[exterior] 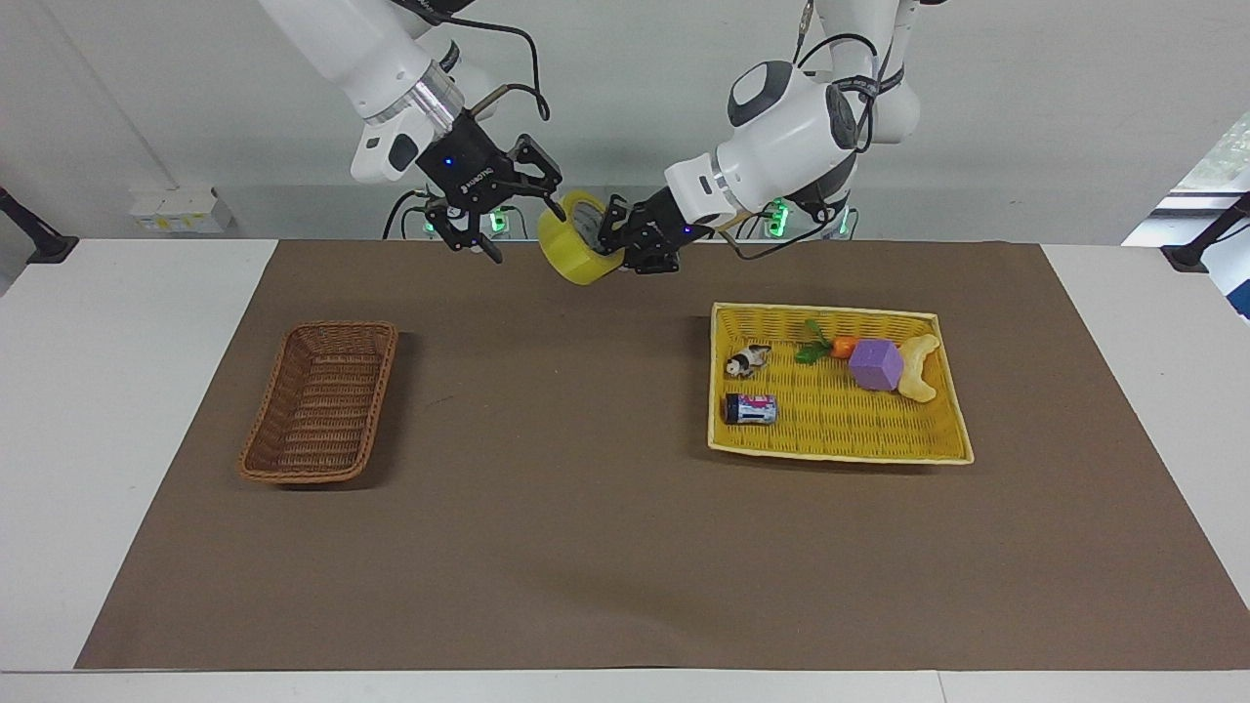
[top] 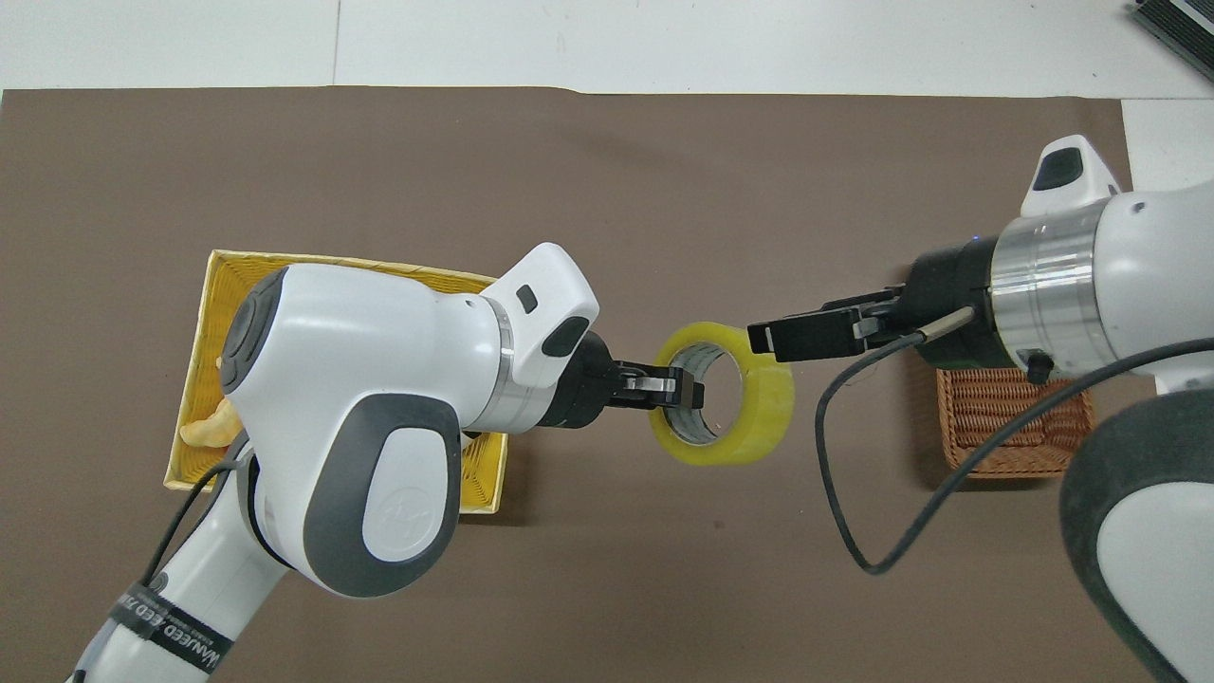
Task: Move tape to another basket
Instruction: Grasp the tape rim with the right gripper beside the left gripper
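The tape (exterior: 574,256) is a yellowish roll held in the air over the brown mat, between the two baskets. My left gripper (exterior: 613,239) is shut on its rim, one finger inside the core; it also shows in the overhead view (top: 679,389), with the tape (top: 763,417) beside it. My right gripper (exterior: 527,234) is open and right next to the tape, one fingertip by its upper rim; I cannot tell whether it touches. In the overhead view the right gripper (top: 773,340) overlaps the roll's edge. The brown wicker basket (exterior: 320,402) stands empty toward the right arm's end, partly hidden in the overhead view (top: 1010,427).
A flat yellow woven tray (exterior: 840,434) lies toward the left arm's end. It holds a small dark can (exterior: 750,408), a purple block (exterior: 875,364), a toy carrot (exterior: 832,347), a small toy animal (exterior: 747,361) and a pale curved piece (exterior: 919,367). A brown mat (exterior: 547,527) covers the table.
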Controlling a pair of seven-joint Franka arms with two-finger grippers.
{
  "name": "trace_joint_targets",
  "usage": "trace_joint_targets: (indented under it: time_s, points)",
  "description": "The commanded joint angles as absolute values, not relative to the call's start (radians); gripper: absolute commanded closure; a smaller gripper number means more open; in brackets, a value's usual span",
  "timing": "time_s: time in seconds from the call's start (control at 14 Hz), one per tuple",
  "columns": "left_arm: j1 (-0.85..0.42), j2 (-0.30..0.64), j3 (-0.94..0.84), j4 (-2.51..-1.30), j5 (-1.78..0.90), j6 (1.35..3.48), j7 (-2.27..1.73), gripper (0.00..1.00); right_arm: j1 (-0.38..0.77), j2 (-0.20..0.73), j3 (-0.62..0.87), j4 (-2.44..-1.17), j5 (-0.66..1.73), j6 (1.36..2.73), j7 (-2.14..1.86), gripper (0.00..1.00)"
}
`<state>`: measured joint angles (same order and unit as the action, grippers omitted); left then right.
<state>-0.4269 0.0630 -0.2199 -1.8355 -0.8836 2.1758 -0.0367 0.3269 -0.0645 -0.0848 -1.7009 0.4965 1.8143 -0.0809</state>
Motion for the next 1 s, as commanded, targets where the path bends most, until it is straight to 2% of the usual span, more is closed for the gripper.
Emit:
trace_joint_targets:
  time_s: [0.0, 0.36, 0.43, 0.5, 0.64, 0.71, 0.79, 0.86, 0.93]
  points:
    - [-0.434, 0.041, -0.212, -1.848, -0.910, 2.177, -0.020, 1.00, 0.365, -0.080, -0.084, -1.736, 0.525, 1.841, -0.071, 0.00]
    - [-0.434, 0.041, -0.212, -1.847, -0.910, 2.183, -0.018, 1.00, 0.368, -0.089, -0.084, -1.762, 0.508, 1.836, -0.141, 0.00]
    - [-0.433, 0.041, -0.213, -1.847, -0.910, 2.187, -0.018, 1.00, 0.368, -0.090, -0.084, -1.763, 0.506, 1.826, -0.165, 0.20]
    - [-0.434, 0.041, -0.213, -1.847, -0.911, 2.197, -0.018, 1.00, 0.367, -0.092, -0.084, -1.770, 0.505, 1.824, -0.182, 0.34]
    - [-0.433, 0.041, -0.218, -1.844, -0.922, 2.206, -0.020, 1.00, 0.367, -0.094, -0.084, -1.775, 0.505, 1.828, -0.189, 0.50]
    - [-0.431, 0.038, -0.218, -1.838, -0.940, 2.209, -0.020, 1.00, 0.367, -0.094, -0.084, -1.775, 0.503, 1.827, -0.190, 0.64]
    - [-0.430, 0.031, -0.218, -1.835, -0.945, 2.209, -0.023, 1.00, 0.367, -0.094, -0.084, -1.773, 0.503, 1.825, -0.190, 0.89]
    - [-0.428, 0.023, -0.218, -1.835, -0.945, 2.212, -0.023, 1.00, 0.367, -0.094, -0.084, -1.773, 0.503, 1.825, -0.177, 1.00]
    - [-0.425, 0.023, -0.216, -1.835, -0.945, 2.212, -0.023, 0.92, 0.367, -0.092, -0.084, -1.772, 0.503, 1.825, -0.173, 1.00]
